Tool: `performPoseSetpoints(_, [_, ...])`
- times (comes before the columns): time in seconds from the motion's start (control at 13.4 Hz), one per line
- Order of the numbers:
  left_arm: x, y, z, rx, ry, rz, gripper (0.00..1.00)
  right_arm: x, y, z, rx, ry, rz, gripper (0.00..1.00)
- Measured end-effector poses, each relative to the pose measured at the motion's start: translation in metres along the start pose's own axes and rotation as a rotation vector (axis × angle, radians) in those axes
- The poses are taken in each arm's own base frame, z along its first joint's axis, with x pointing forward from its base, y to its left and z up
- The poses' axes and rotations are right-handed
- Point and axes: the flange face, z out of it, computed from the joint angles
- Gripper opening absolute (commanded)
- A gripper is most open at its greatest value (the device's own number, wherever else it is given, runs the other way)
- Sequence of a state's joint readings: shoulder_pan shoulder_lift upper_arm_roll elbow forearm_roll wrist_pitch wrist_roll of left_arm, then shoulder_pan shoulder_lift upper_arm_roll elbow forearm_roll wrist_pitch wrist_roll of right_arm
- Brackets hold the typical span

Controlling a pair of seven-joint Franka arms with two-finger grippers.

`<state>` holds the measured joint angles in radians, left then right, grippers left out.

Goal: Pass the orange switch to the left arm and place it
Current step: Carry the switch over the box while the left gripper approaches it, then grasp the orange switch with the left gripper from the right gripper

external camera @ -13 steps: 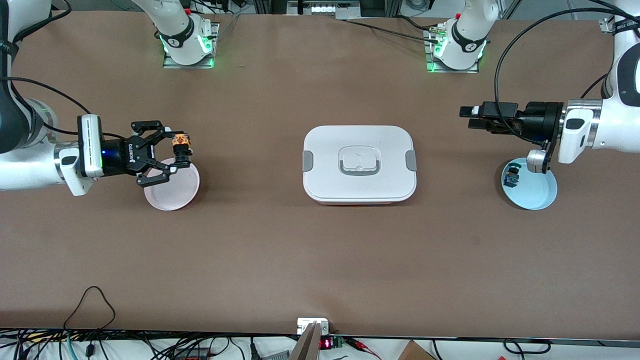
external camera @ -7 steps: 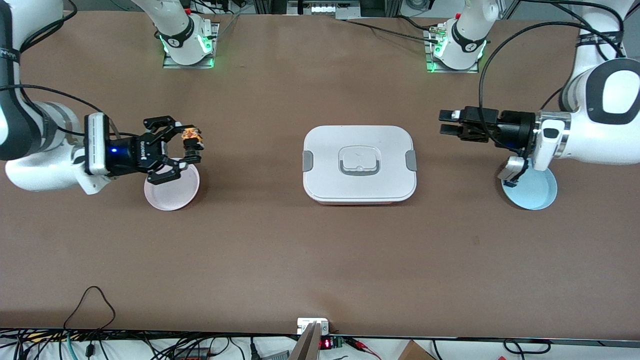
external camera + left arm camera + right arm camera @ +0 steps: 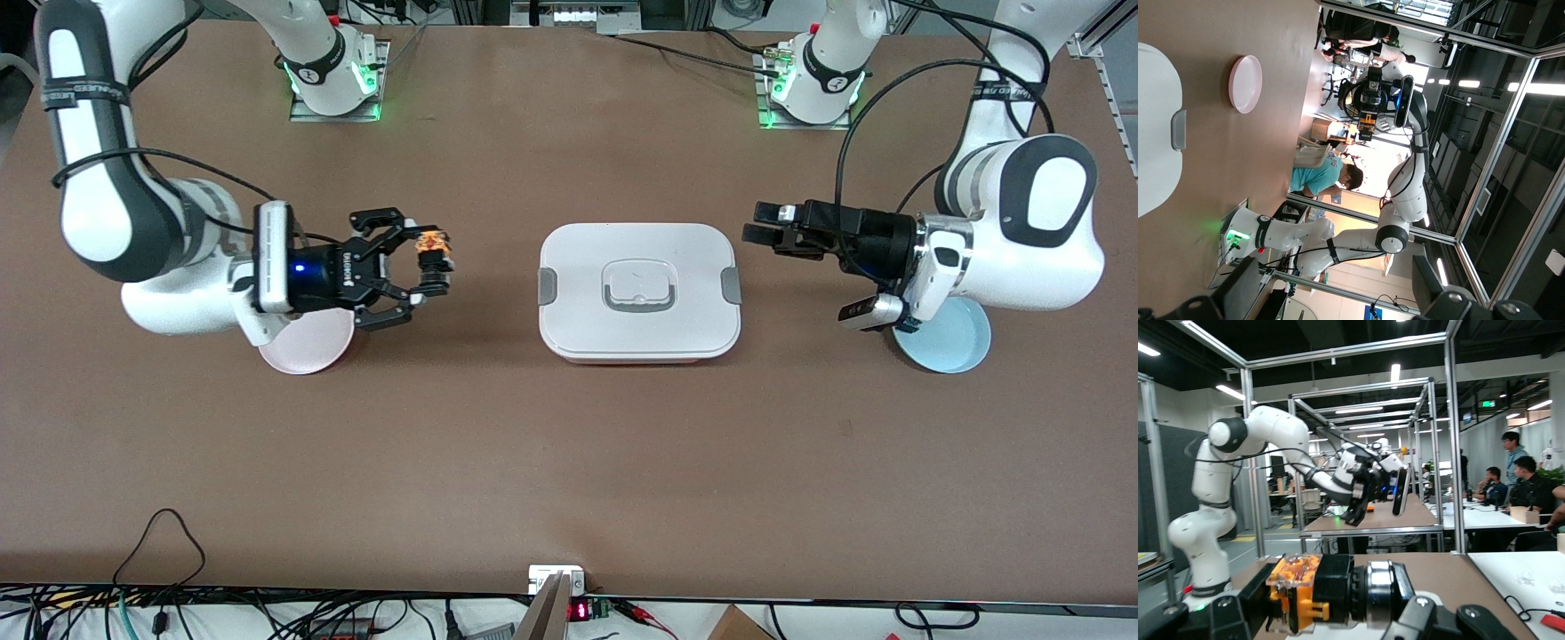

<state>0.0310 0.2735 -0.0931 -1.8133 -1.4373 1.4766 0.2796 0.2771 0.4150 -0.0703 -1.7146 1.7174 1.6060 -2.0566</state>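
My right gripper [image 3: 431, 260] is shut on the orange switch [image 3: 434, 244] and holds it above the table between the pink plate [image 3: 307, 354] and the white box [image 3: 638, 289]. In the right wrist view the switch [image 3: 1331, 590] lies sideways between the fingers, its orange end toward one finger. My left gripper [image 3: 754, 224] is open and empty in the air just off the box's end toward the left arm, pointing at the box. The left wrist view shows the box's edge [image 3: 1155, 133], the pink plate [image 3: 1245, 83] and the right gripper holding the switch [image 3: 1367, 121].
A light-blue plate [image 3: 960, 342] lies under my left arm's wrist, partly covered by it. The pink plate is partly covered by my right arm. Both arm bases stand along the table edge farthest from the front camera. Cables hang along the nearest edge.
My right gripper has carried the orange switch from over the pink plate toward the box. My left gripper has moved toward the box.
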Motion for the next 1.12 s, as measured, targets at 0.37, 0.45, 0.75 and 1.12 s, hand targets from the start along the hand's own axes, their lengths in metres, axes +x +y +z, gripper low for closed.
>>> performPoseSetpoints(0.37, [0.016, -0.01, 0.044, -0.067, 0.02, 0.006, 1.0, -0.005, -0.01, 0.09, -0.096, 0.051, 0.051, 0.01])
performPoseSetpoints(0.45, [0.019, -0.012, 0.054, -0.077, 0.029, 0.003, 1.0, -0.007, -0.013, 0.104, -0.106, 0.061, 0.063, 0.01])
performPoseSetpoints(0.75, [0.026, -0.018, 0.081, -0.133, 0.037, -0.02, 1.0, -0.02, -0.011, 0.15, -0.165, 0.069, 0.091, 0.01])
performPoseSetpoints(1.12, [0.028, -0.022, 0.112, -0.111, 0.051, -0.027, 1.0, -0.041, -0.001, 0.164, -0.179, 0.056, 0.101, 0.01])
